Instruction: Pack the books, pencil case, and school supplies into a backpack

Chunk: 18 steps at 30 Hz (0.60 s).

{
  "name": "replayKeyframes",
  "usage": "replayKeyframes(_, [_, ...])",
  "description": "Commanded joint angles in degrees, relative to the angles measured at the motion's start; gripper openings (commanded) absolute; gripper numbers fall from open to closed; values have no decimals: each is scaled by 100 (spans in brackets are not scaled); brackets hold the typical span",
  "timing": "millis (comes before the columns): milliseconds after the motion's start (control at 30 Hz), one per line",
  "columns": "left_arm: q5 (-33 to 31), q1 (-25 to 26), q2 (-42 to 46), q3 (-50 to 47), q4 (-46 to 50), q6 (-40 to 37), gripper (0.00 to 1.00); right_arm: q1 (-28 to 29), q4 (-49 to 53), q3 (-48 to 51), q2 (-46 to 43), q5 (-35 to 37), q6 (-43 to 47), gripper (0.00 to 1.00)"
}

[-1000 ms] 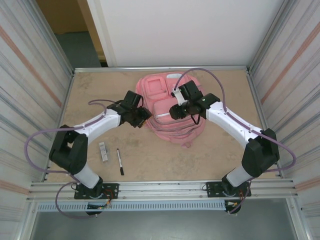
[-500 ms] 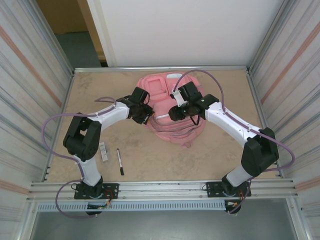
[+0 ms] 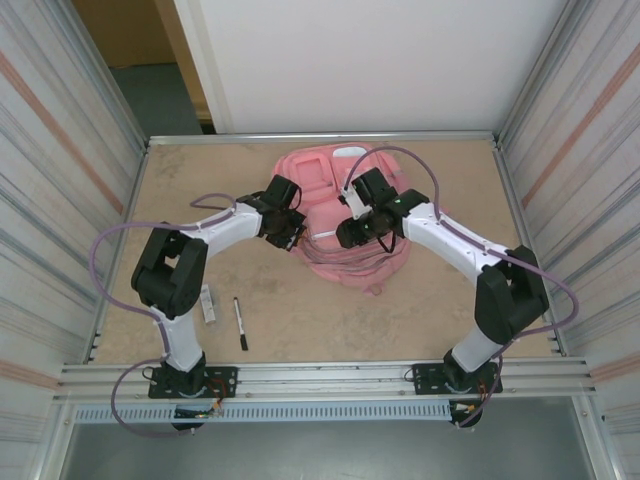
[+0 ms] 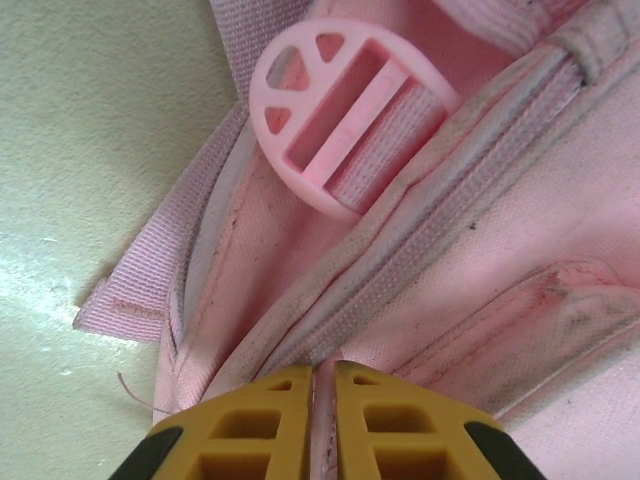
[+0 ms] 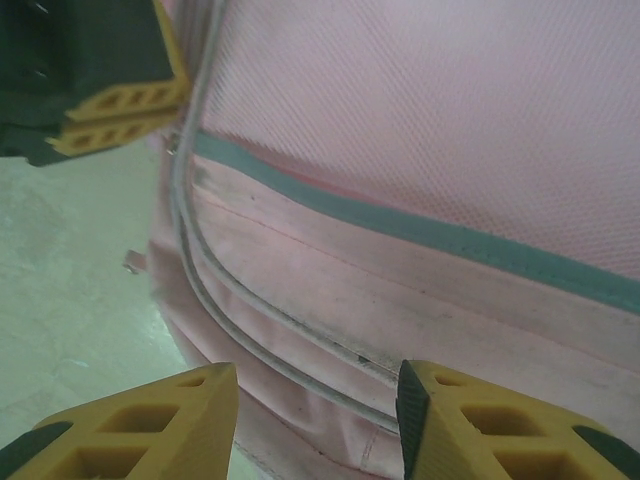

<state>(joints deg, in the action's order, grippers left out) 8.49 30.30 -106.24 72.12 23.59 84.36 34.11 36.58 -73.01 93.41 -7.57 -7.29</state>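
Left wrist: the backpack (image 4: 500, 230) is pinched in the closed left claw (image 4: 323, 380), probably for steadying, while the right claw (image 5: 315, 395) is held spread over the zip (image 5: 250, 345).

Tan speckled table (image 3: 450, 310), metal rails along edges. Pink backpack (image 3: 312, 178) lies flat on it, far centre. Near-left: slim white pen with a black end (image 3: 240, 323) lying approx. near-far, w/ small whitish-grey bar (image 3: 207, 302) just left of it, not touching.

Overhead looks down from behind; both wrists close on backpack (image 4: 480, 250)
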Motion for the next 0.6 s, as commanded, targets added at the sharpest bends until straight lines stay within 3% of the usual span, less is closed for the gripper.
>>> replayKeyframes(0, [-188, 68, -25, -86, 429, 187, 16, -6, 254, -161, 124, -121, -211, 45])
replayKeyframes(133, [27, 124, 63, -185, 291, 239, 32, -9, 174, -115, 92, -148, -238, 45])
replayKeyframes(233, [81, 226, 151, -287, 232, 366, 34, -11, 226, -165, 101, -113, -230, 45])
replayKeyframes(333, [126, 252, 163, -397, 40, 507, 31, -26, 154, -108, 68, -95, -255, 45])
replayKeyframes(467, [133, 246, 122, -394, -109, 658, 18, -31, 173, -134, 74, -166, -299, 45])
replayKeyframes(567, [124, 238, 172, -347, -109, 660, 15, -27, 139, -57, 33, -191, -304, 45])
